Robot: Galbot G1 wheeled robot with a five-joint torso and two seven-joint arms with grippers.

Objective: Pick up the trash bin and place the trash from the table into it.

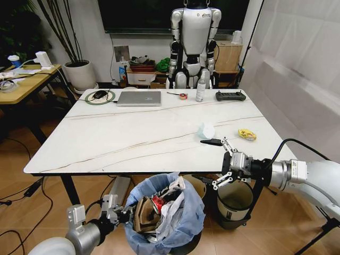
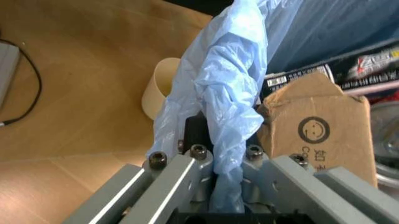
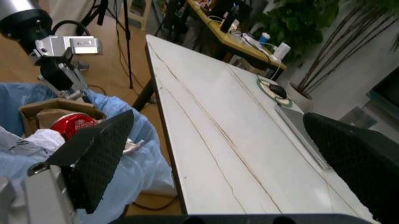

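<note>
From the head camera, the trash bin (image 1: 164, 218) with its crinkly blue bag stood below the marble table (image 1: 133, 138); the right gripper (image 1: 225, 162) was spread wide. In the left wrist view, the left gripper (image 2: 227, 175) pinched the bag (image 2: 227, 93) beside torn cardboard (image 2: 321, 130). In the right wrist view, the textured black fingers (image 3: 100, 158) stood apart.

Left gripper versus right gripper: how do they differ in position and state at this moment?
The left gripper sits low, below the table top, shut on the blue-lined rim of the trash bin; the right gripper is higher, at the table's front edge, open and empty. The left gripper touches the bin, while the right gripper touches nothing. Both are in front of the table, on either side of the bin.
</note>
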